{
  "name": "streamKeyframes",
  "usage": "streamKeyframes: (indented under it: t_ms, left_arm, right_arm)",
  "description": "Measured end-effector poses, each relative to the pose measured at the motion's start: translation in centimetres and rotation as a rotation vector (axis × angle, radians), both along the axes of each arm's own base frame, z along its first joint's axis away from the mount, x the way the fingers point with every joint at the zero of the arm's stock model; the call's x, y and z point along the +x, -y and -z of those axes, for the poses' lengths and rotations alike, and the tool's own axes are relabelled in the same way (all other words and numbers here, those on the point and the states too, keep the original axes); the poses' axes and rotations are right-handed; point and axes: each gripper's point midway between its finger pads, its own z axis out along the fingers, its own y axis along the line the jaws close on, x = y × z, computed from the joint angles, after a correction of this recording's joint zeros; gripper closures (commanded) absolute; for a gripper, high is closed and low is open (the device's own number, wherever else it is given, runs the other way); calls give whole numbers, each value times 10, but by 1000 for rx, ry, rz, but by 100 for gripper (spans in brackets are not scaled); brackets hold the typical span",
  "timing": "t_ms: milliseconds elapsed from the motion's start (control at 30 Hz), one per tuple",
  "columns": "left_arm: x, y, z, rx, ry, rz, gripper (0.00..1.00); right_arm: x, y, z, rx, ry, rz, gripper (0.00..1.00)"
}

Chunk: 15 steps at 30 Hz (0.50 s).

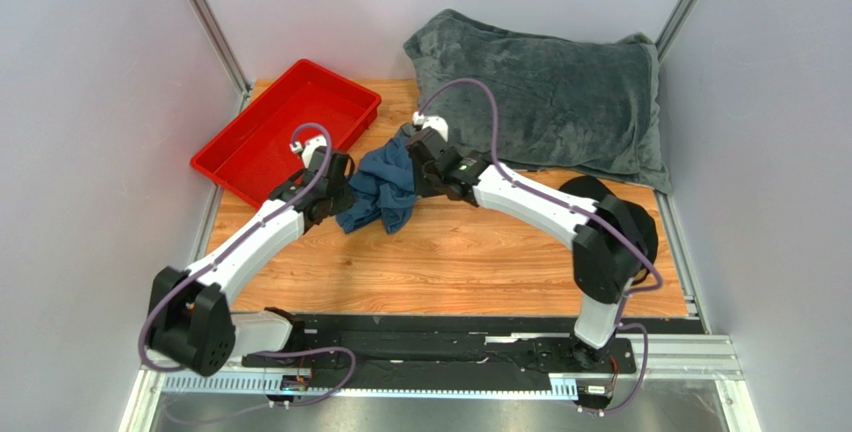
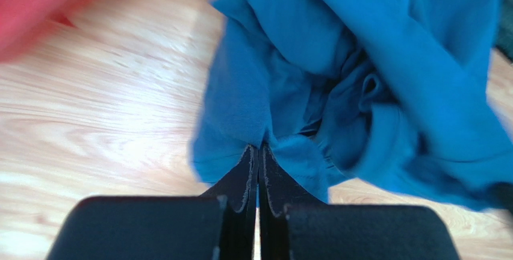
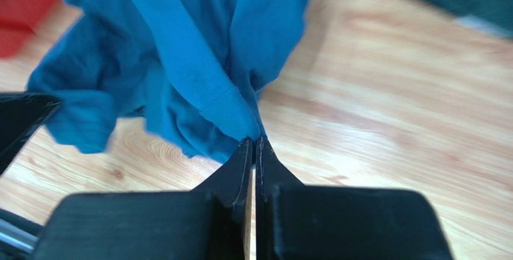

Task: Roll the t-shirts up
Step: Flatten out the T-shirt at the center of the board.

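The dark teal-blue t-shirt [image 1: 382, 189] hangs crumpled between my two grippers above the middle of the wooden table. My left gripper [image 1: 345, 184] is at its left side, shut on a fold of the cloth; in the left wrist view the gripper [image 2: 259, 147] pinches the shirt [image 2: 361, 73] at its tips. My right gripper [image 1: 415, 157] is at the shirt's upper right, shut on a hemmed edge; in the right wrist view the gripper [image 3: 253, 141] grips the shirt [image 3: 198, 49], which bunches away to the left.
A red tray [image 1: 240, 157] stands at the back left, just behind my left arm. A large grey plush blanket [image 1: 560, 92] lies at the back right. Bare wooden table [image 1: 460, 262] lies in front of the shirt.
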Motion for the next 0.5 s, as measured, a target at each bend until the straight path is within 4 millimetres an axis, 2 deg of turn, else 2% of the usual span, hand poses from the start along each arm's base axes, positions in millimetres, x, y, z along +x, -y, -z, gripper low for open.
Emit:
streamKeyframes:
  t_ms: [100,133,200,300,433,500]
  left_arm:
    - [-5,-17,-36,57,77,-15,100]
    - [-7,-23,-49,70,107,-21,100]
    - [-12,-35,-86,99,186,-35,100]
    - [-18,-50,-146,123,319,-54,100]
    - [-36,-68,-231,120,513,-80,100]
    - [-44,-73,-250,115,559,-83,100]
  right_arm:
    - [8,25,-46,31,79,48,100]
    - [8,39,-75,55,129,69,100]
    - [11,53,-98,74,173,97,100]
    - [10,88,-154,112,279,160,100]
    - [3,130,-217,155,400,237,100]
    - [-3,150,-240,172,446,269,100]
